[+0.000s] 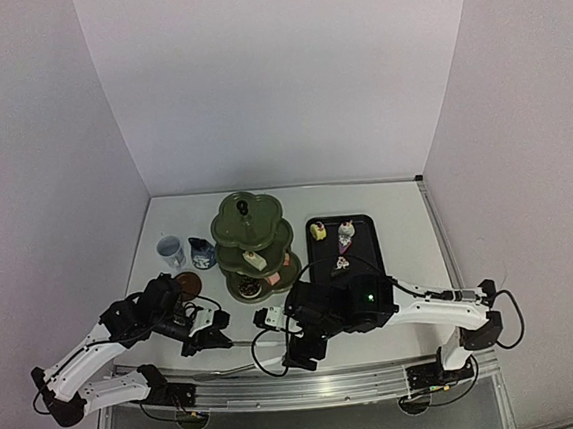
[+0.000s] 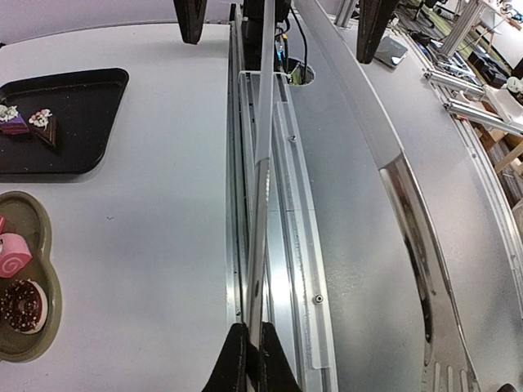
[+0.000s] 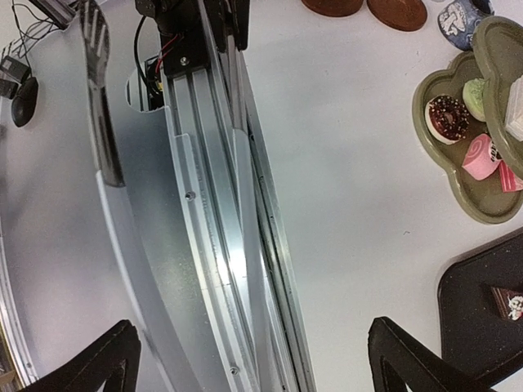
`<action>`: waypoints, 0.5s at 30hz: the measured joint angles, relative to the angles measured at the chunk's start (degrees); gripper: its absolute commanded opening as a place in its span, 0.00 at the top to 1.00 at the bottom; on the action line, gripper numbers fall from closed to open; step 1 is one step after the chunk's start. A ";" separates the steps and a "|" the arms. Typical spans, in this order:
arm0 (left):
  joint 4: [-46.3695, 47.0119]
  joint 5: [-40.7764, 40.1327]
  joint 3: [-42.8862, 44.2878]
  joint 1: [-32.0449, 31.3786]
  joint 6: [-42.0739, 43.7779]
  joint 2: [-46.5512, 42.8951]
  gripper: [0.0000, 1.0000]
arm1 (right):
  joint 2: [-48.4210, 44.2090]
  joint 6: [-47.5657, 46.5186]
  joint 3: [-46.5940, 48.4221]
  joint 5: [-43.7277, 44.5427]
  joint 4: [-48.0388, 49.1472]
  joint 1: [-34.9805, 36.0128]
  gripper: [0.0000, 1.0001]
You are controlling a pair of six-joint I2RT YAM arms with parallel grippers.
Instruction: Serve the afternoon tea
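One dark green three-tier stand [image 1: 259, 217] stands mid-desk [image 1: 397, 215]. One pale blue cup [image 1: 170, 251] and one dark blue jug [image 1: 201, 252] sit just to its left. Two brown saucers [image 3: 397, 11] lie side by side near the jug in the right wrist view. From above only one shows, with the left arm over the other.

There are three pastries on the black tray [image 1: 363, 230] just right of the stand — a yellow one [image 1: 318, 230], a pink-and-white one [image 1: 346, 232] and a dark slice [image 1: 342, 264]. The stand's bottom tier carries four: a chocolate doughnut [image 3: 448, 117], a green piece [image 3: 474, 94], a pink swirl roll [image 3: 482, 155] and a pink piece at the picture's edge. A pale one sits on the tier above.

One pair of metal tongs [image 2: 409, 220] is held out over the aluminium rail [image 2: 286, 204] at the desk's near edge, between the two arms. The left gripper [image 2: 249, 359] is pressed together on one thin tong arm. The right gripper [image 3: 252, 322] is spread wide around the far end — whether it touches the metal I cannot tell. The right arm's bulk covers the tray's near end.
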 measured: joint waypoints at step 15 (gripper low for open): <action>-0.72 1.25 0.57 0.17 -1.06 2.14 1.00 | 6.16 -6.75 1.59 2.05 0.67 0.13 0.17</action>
